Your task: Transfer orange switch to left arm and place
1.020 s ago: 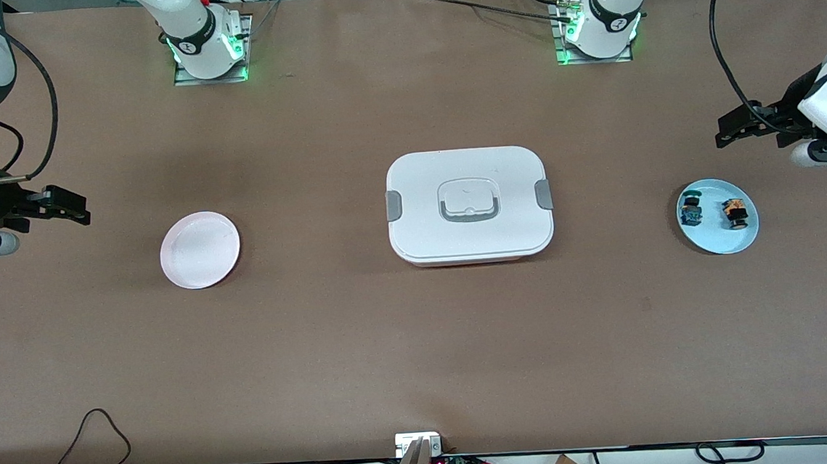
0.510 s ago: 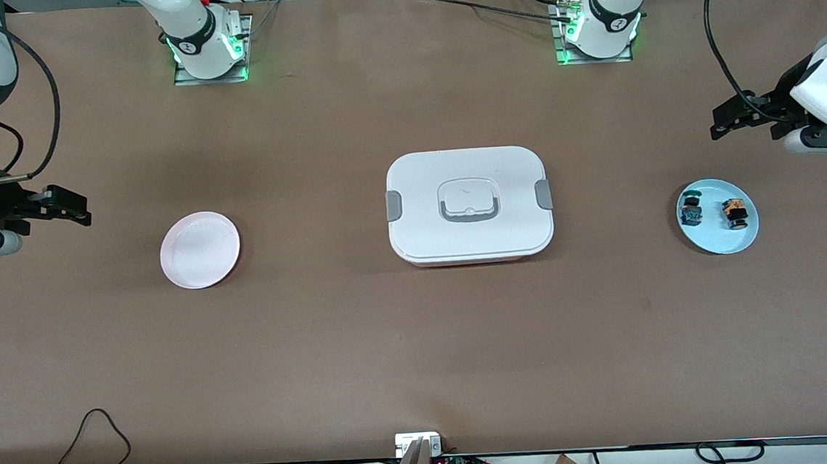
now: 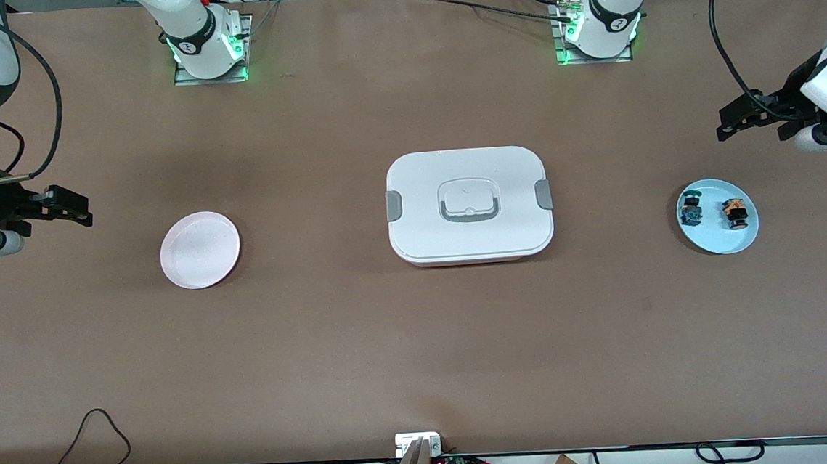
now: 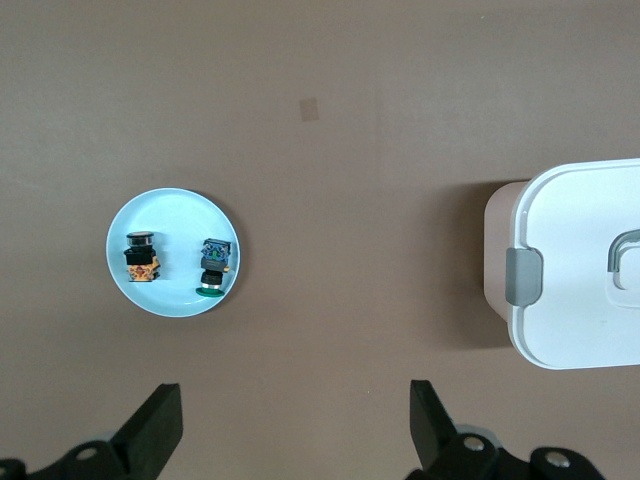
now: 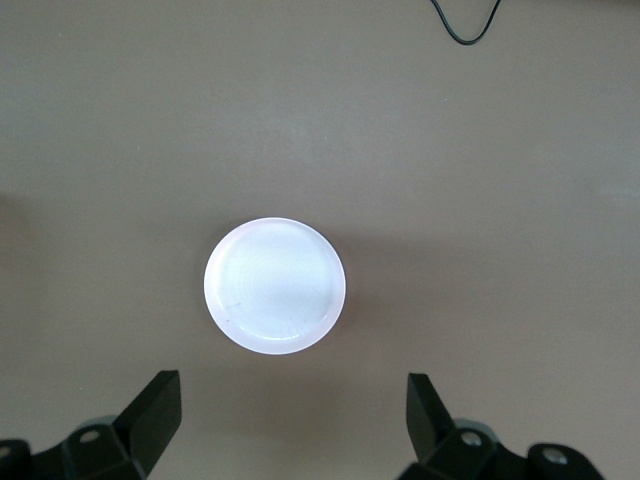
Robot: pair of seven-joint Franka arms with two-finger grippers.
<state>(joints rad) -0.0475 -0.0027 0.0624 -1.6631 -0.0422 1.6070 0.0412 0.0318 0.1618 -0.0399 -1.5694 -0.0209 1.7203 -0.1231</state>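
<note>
Shifting: left gripper (image 3: 737, 120) drifts slightly, up in the air over bare bench (image 3: 421, 348) near the blue plate (image 3: 741, 239); jaws apart, empty.
Switch: orange switch (image 3: 735, 213) untouched on that plate, beside the blue-green one (image 3: 690, 211).
Right gripper (image 3: 66, 207): waits, jaws apart, near the pink plate (image 3: 200, 250).
Box (image 3: 468, 204): mid-bench between the plates.
Meaning: pickup not begun.

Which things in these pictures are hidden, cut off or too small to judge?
- Box contents: hidden by its shut lid in the front and left wrist views.
- Box, left wrist view: cut off by the picture's edge.
- Orange switch and blue-and-green switch on the blue plate: too small to read fine details.
- Left gripper and right gripper: wrist views cut their bodies off; both open.
</note>
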